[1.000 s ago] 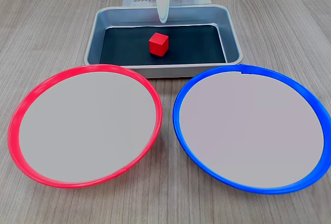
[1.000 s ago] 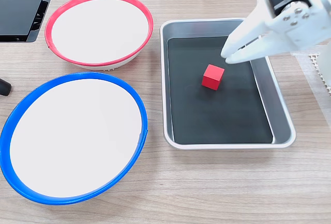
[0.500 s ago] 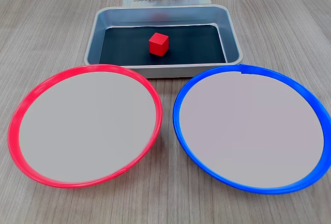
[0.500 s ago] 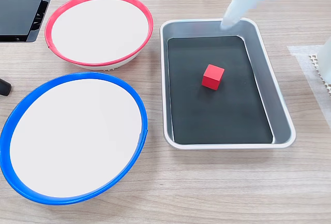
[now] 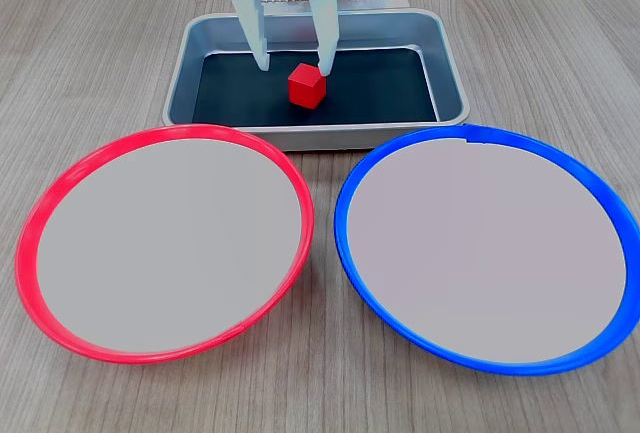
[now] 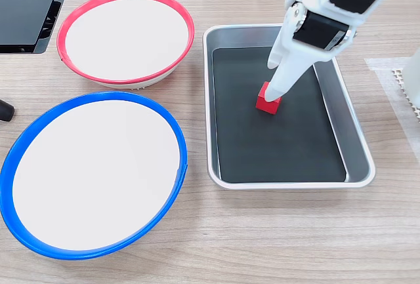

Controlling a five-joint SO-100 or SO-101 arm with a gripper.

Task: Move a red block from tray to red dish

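The red block (image 5: 307, 86) sits mid-floor in the tray (image 5: 452, 83), upper centre of a fixed view. The gripper (image 5: 293, 61) hangs spread just behind it, gripping nothing. The red dish (image 5: 45, 213) at lower left is bare, so grasp, carry and drop all remain.

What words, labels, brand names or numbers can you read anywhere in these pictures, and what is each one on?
None: no readable text, number or sign stands in either fixed view.
The red block, tray, red dish, blue dish and the white gripper all show plain, unmarked surfaces.
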